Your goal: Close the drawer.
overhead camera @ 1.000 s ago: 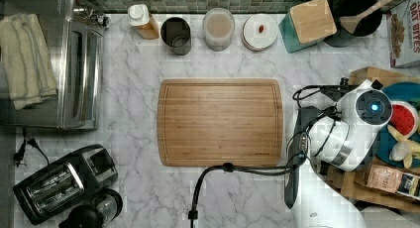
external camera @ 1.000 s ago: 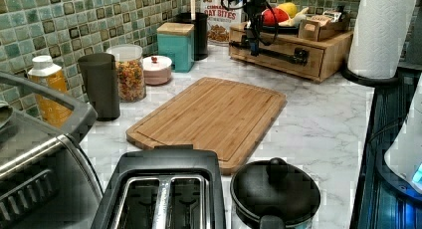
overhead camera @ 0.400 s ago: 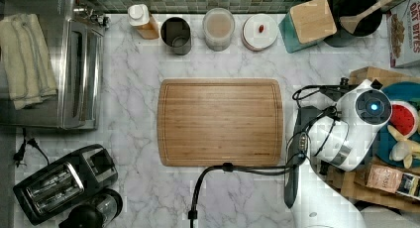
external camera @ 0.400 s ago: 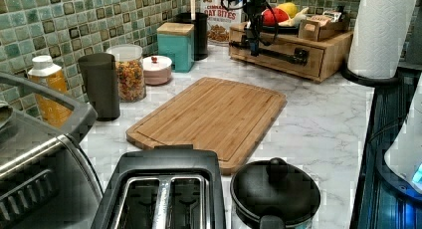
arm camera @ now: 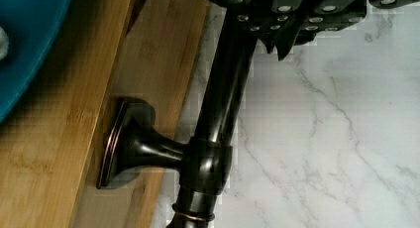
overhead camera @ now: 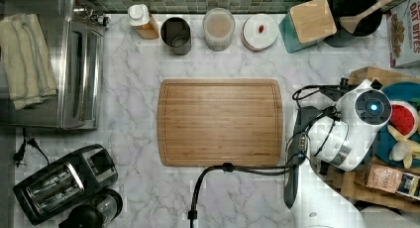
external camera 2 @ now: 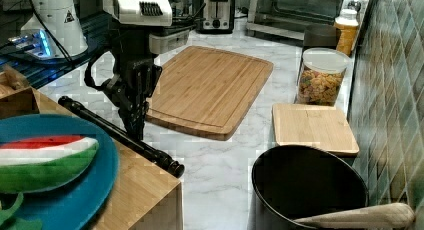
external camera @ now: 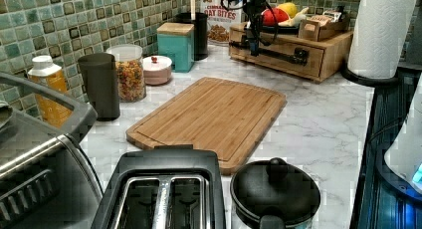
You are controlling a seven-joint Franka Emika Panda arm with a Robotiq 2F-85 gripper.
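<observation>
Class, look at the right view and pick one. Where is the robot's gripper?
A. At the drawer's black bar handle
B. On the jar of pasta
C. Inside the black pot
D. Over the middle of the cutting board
A: in the right view the gripper reaches down onto the black bar handle of the drawer.

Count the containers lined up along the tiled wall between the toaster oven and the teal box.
4: an orange bottle nearest the toaster oven, a dark cup, a clear jar, then a pink lidded dish beside the teal box.

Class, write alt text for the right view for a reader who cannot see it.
A robot gripper reaches down to the long black bar handle on a wooden drawer, beside a blue plate of watermelon. A cutting board lies behind on the marble counter.
</observation>
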